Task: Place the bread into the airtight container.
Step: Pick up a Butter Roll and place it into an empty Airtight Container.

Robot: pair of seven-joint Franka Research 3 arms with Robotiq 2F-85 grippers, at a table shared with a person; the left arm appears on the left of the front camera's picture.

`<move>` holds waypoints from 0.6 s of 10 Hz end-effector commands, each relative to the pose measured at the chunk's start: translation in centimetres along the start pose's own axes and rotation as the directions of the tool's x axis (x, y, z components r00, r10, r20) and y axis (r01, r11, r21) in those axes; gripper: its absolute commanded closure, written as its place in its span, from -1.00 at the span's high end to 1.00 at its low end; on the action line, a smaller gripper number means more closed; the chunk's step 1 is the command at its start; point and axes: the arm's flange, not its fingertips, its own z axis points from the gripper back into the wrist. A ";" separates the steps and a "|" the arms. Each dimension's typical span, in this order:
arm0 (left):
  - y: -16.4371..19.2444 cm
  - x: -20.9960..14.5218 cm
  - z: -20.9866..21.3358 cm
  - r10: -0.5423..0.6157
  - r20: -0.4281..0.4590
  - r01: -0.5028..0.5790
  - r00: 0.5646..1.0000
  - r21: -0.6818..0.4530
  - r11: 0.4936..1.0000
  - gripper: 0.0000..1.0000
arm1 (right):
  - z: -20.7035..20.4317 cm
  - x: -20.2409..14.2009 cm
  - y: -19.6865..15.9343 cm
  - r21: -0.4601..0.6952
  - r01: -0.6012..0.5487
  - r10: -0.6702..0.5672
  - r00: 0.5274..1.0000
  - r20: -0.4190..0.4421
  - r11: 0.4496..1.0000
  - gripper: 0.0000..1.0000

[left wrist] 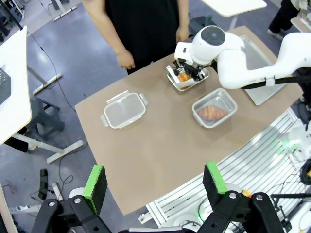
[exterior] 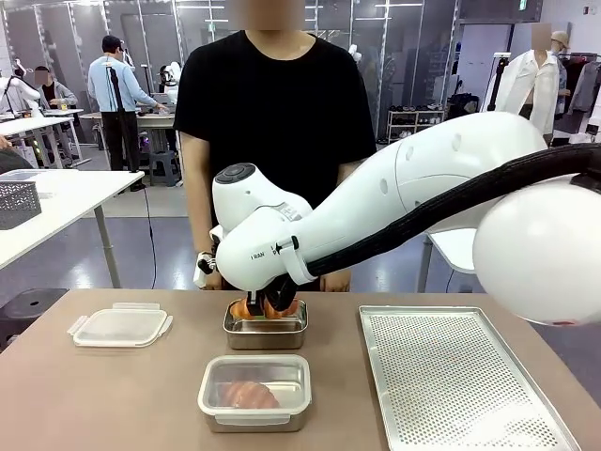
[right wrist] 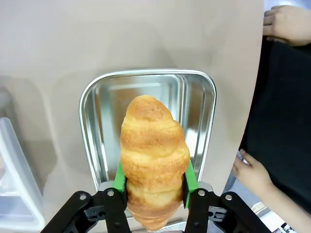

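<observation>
My right gripper (right wrist: 153,180) is shut on a golden croissant-shaped bread (right wrist: 154,155), green pads pressing both its sides. It holds the bread over a small steel pan (right wrist: 102,121), about at rim height in the front view (exterior: 266,308). The airtight container (exterior: 208,393) stands just in front of that pan, lidded, with another bread (exterior: 249,395) lying inside. The left wrist view looks down on the container (left wrist: 228,99) from far off. My left gripper (left wrist: 154,180) hangs open high above the table's near edge.
Another clear lid (exterior: 120,326) lies at the left of the table. A large perforated steel tray (exterior: 460,376) fills the right side. A person in black stands at the far edge, hands (right wrist: 286,22) close to the steel pan (exterior: 266,336).
</observation>
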 end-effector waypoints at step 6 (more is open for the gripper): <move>0.0 0.1 0.1 0.000 0.001 0.000 1.000 0.001 1.000 1.00 | 0.0 -0.4 -1.2 0.068 0.029 -0.030 1.000 0.006 0.997 0.58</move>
